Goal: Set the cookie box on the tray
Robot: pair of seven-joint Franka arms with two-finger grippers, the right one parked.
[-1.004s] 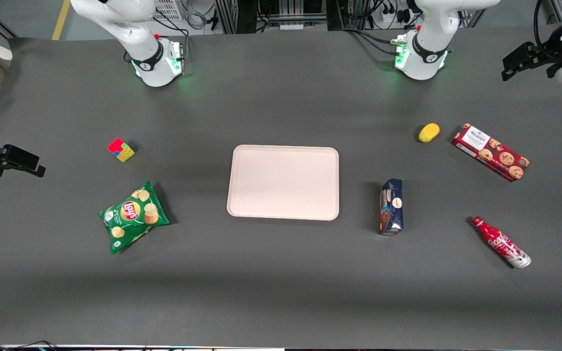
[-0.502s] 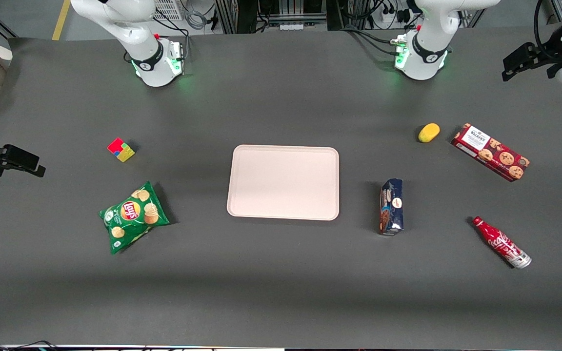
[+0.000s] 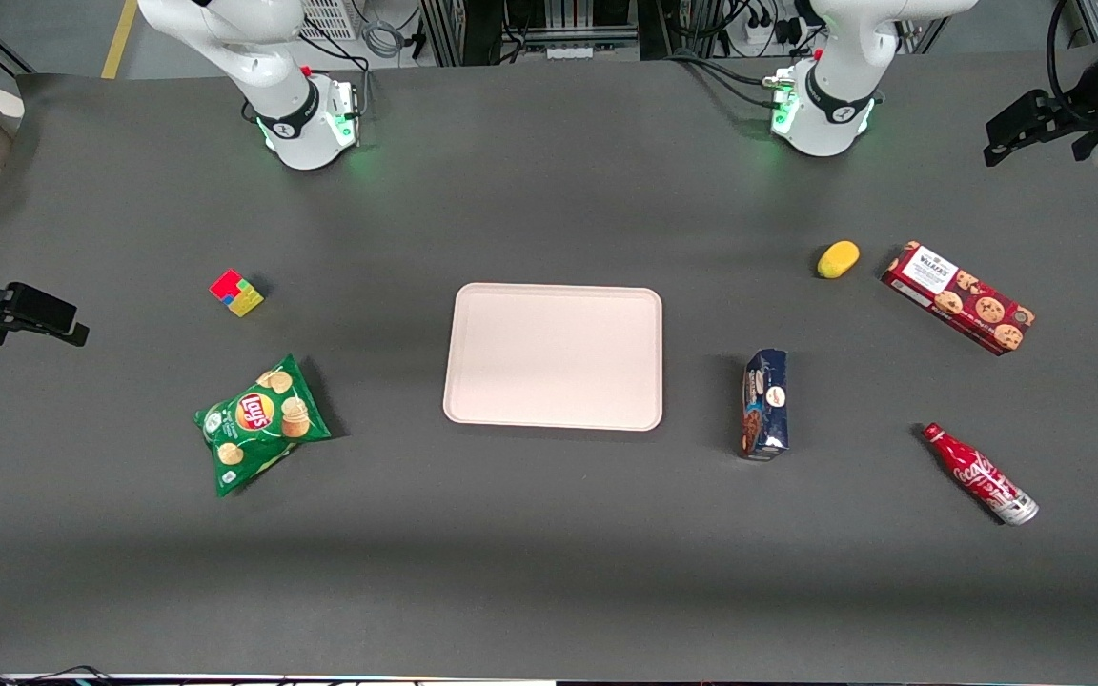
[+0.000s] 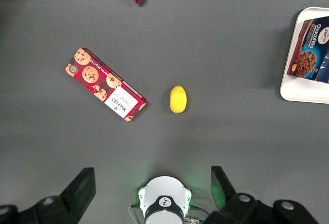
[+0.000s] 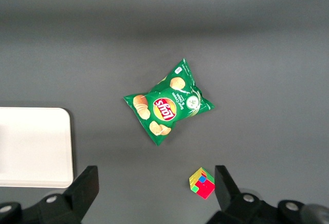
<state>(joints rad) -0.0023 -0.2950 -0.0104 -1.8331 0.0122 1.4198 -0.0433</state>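
Note:
The cookie box, a dark navy carton with cookie pictures, lies on the table beside the tray, toward the working arm's end. It also shows in the left wrist view, in front of the tray's rim. The pale pink tray holds nothing. My left gripper hangs high over the working arm's end of the table, farther from the front camera than the box and well apart from it. In the left wrist view the gripper is open and empty, its fingers spread wide.
A long red cookie box, a yellow fruit and a red cola bottle lie toward the working arm's end. A green chips bag and a coloured cube lie toward the parked arm's end.
My left gripper has shifted slightly, outward at the working arm's end. The cookie box, the tray and the other objects have not moved.

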